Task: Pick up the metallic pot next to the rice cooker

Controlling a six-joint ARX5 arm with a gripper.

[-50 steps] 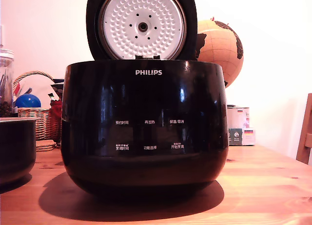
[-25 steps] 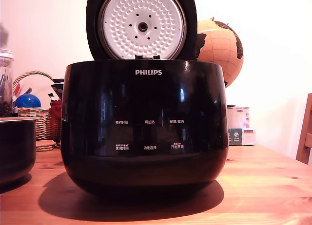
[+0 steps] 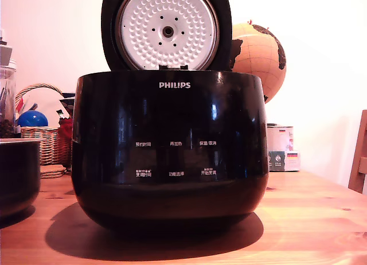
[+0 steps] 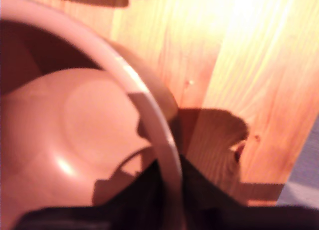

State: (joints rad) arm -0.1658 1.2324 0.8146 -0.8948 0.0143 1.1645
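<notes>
Pot [image 4: 75,135], dark with a pale rim, is seen resting on the wooden table [image 4: 239,65] beside the rice cooker [image 3: 170,150], its rim straddled by the gripper [image 4: 169,190], closure unclear; lifting is judged not yet done.

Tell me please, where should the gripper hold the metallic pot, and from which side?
Grip the thin rim of the metallic pot from above, one finger inside and one outside the wall. The body is round and smooth, offering no other hold; the gripper already seems to straddle the rim.
</notes>
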